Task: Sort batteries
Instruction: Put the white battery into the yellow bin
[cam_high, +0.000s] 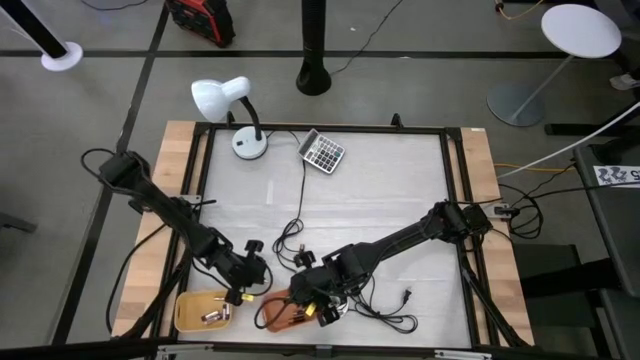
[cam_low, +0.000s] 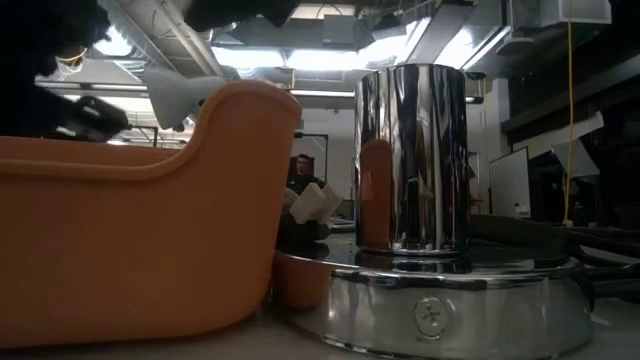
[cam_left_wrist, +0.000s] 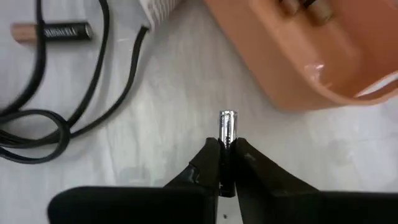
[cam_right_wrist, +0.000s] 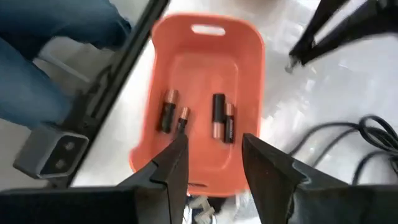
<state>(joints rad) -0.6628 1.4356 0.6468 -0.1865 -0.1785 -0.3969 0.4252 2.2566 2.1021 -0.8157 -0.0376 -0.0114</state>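
Note:
My left gripper (cam_left_wrist: 227, 146) is shut on a thin silvery battery (cam_left_wrist: 227, 124). It hovers over the white table top between the yellow tray (cam_high: 190, 312) and the orange tray (cam_left_wrist: 298, 56). My right gripper (cam_right_wrist: 214, 146) is open above the orange tray (cam_right_wrist: 205, 43), and its fingers touch nothing. Several dark batteries with copper ends (cam_right_wrist: 217, 115) lie flat on that tray's floor. The yellow tray holds a few small batteries (cam_high: 212, 316). One dark battery (cam_left_wrist: 53, 32) lies loose on the table beside a black cable. My left gripper pinches the silvery battery between its two fingers, at the end nearest the fingers (cam_left_wrist: 227, 142). The battery lies along the fingers. Its capped free end (cam_left_wrist: 227, 116) sticks out past the fingertips over the table.
Black cables (cam_high: 385, 305) loop over the table near both grippers. A white desk lamp (cam_high: 235, 110) and a calculator (cam_high: 322, 151) stand at the far edge. In the low view a chrome cylinder (cam_low: 410, 160) rises beside the orange tray (cam_low: 130, 240). A person (cam_low: 300, 180) is in the background.

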